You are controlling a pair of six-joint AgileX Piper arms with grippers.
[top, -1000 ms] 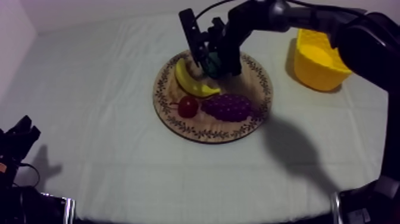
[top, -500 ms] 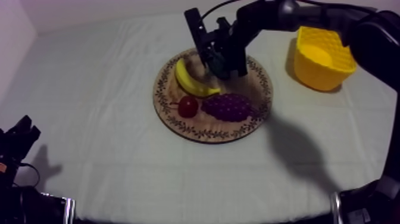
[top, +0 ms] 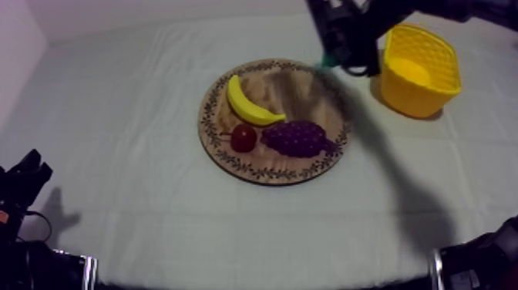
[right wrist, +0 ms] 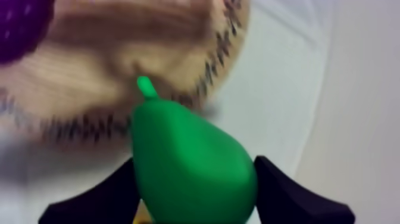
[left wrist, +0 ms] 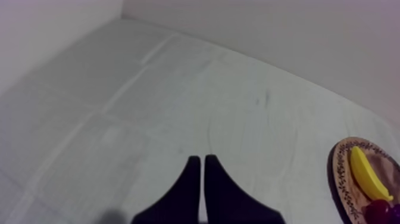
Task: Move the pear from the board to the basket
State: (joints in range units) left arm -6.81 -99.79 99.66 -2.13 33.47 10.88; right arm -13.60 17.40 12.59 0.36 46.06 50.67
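Observation:
My right gripper point(top: 344, 55) hangs above the cloth between the round wooden board point(top: 220, 153) and the yellow basket point(top: 420, 69), shut on the green pear point(top: 328, 61). In the right wrist view the pear point(right wrist: 189, 164) sits between the two black fingers point(right wrist: 297, 196), over the board's patterned rim point(right wrist: 217, 65). The board holds a banana point(top: 248, 104), a small red fruit point(top: 243, 138) and a bunch of grapes point(top: 296, 138). My left gripper point(left wrist: 200, 170) rests low at the left, its fingers together as a narrow wedge over bare cloth.
The basket stands at the table's back right, open side up. The left arm's black parts point(top: 21, 185) sit at the lower left edge. In the left wrist view the board's edge with the banana point(left wrist: 368, 174) lies far off to the side.
My right gripper has lifted the pear off the board and carried it up and to the right, toward the basket. The left arm has not moved.

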